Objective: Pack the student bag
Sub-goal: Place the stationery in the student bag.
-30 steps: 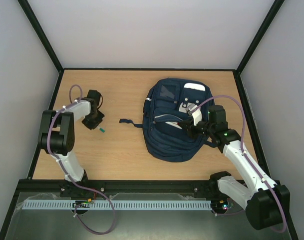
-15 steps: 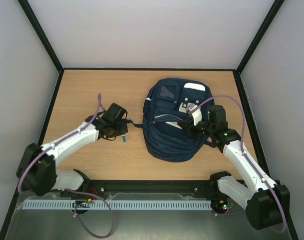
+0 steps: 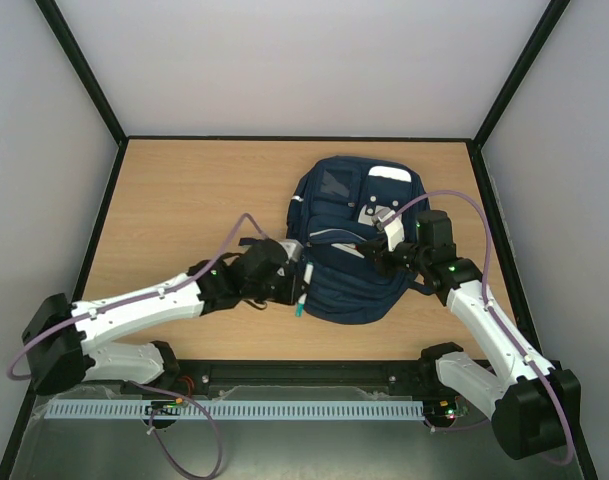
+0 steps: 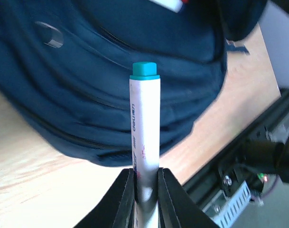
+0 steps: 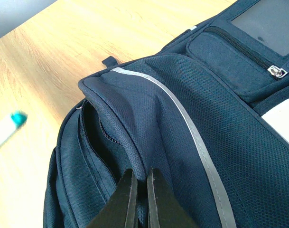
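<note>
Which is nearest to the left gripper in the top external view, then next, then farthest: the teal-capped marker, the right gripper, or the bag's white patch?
1. Teal-capped marker, held in the left gripper itself.
2. Right gripper, off to the right, pinching the student bag.
3. White patch, at the bag's far end.

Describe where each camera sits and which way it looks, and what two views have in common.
Top external: above and behind the arm bases, facing down on the table; both arms and the student bag show.
Left wrist: on the left arm, facing along the left gripper, which is shut on a teal-capped marker, toward the bag.
Right wrist: on the right arm, facing along the right gripper, which is shut on a fold of the bag.
Shared: both wrist views show the bag and the marker.
</note>
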